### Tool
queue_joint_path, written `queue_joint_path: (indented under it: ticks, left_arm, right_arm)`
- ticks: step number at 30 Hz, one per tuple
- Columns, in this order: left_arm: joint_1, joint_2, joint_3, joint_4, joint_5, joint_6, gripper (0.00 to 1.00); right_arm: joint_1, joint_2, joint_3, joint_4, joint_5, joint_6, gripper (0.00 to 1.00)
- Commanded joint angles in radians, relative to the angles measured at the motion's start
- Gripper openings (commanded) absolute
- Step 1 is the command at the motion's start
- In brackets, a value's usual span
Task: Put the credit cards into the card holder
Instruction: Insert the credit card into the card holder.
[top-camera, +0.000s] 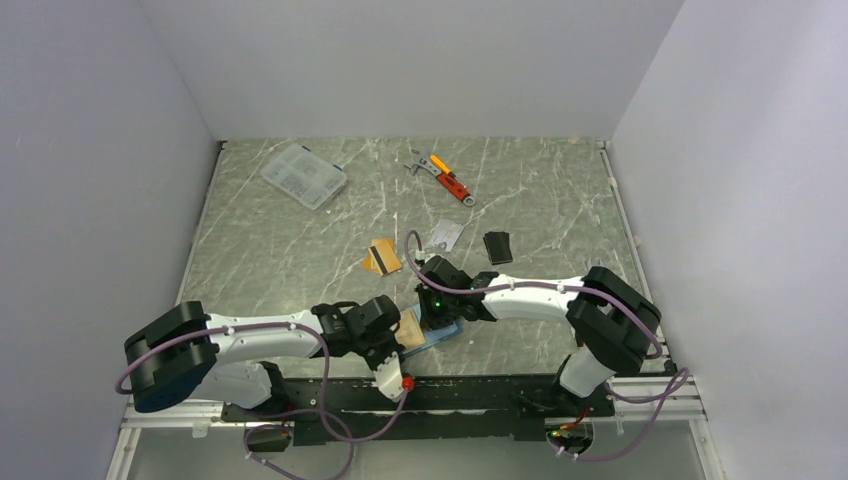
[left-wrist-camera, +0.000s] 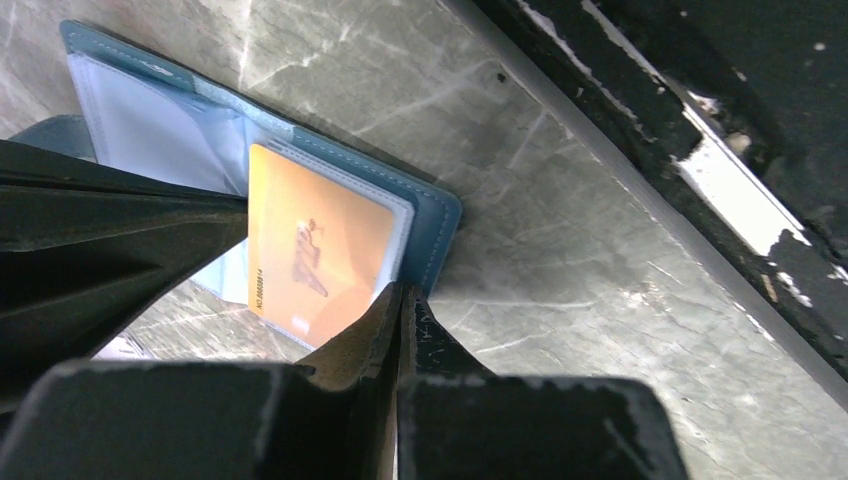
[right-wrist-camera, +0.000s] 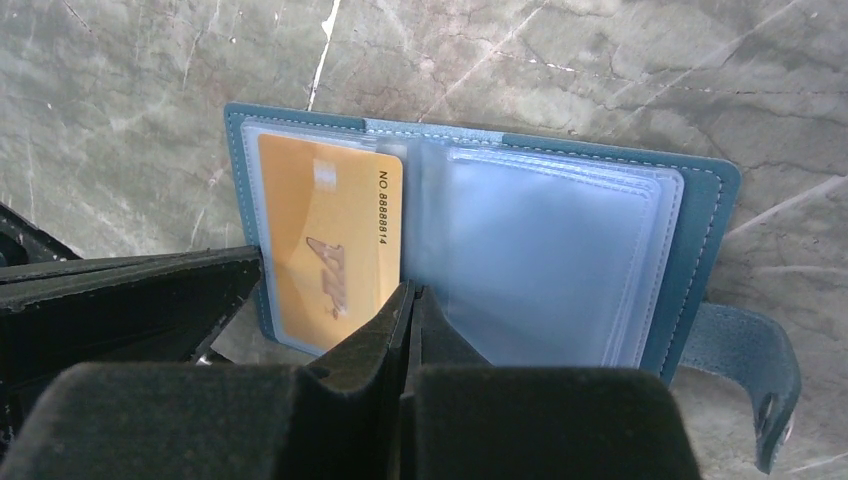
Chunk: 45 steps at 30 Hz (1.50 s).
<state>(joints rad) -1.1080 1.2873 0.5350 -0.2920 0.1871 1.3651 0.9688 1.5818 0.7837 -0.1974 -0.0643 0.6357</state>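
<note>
The holder (right-wrist-camera: 700, 260) lies open on the surface (right-wrist-camera: 120, 90) at the near edge between the two arms, with its teal cover down and its clear pockets up. One orange card (right-wrist-camera: 320, 240) sits in a pocket of one leaf. Its long axis runs parallel to the fold, 12 to 6 in the right wrist view.

The right pincer (right-wrist-camera: 410, 295) is closed tight with nothing between its tips. The tips hang over the fold at the card's inner edge; I cannot tell whether they press on the plastic. The left pincer (left-wrist-camera: 400, 300) stands shut to a thin slit at the card's free corner. No card edge shows in the slit, so I read it as holding nothing.

I judge that the next move turns on the loose cards. From the holder, the orange-gold cards (top-camera: 382, 257) lie at about 11 o'clock and the silver card (top-camera: 447, 234) at about 12. Both lie flat and well apart from the holder. The silver card is nearer the right pincer, almost straight ahead of it. The orange-gold cards lie between the two arms, a little toward the left one. The black stripe on the upper one shows its long axis running roughly front to back.

The cards are thin, stiff and glossy, and lying flat on the hard marbled surface they probably offer little edge to catch. The pockets are soft, slack, clear film. The cover is grained and stitched, with a strap (right-wrist-camera: 750, 350) ending in a snap.
</note>
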Motion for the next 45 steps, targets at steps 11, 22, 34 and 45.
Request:
queue_joint_path:
  ticks: [11,22,34,45]
  left_arm:
    - [-0.006,-0.036,-0.023,-0.069,0.025,-0.058,0.0]
    - [0.006,0.011,-0.034,0.014,0.014,-0.014,0.0]
    - [0.037,0.033,0.062,-0.098,0.016,0.01,0.0]
    - [0.038,-0.016,0.137,-0.254,-0.023,-0.072,0.08]
  right_arm:
    - [-0.002,-0.028,-0.011,-0.05,0.028,0.005,0.0]
    - [0.035,-0.058,0.042,-0.067,-0.02,-0.002,0.0]
    - [0.05,-0.1,0.023,-0.096,-0.003,-0.004,0.0]
    - [-0.122,-0.19,0.066,-0.179,0.063,-0.097,0.21]
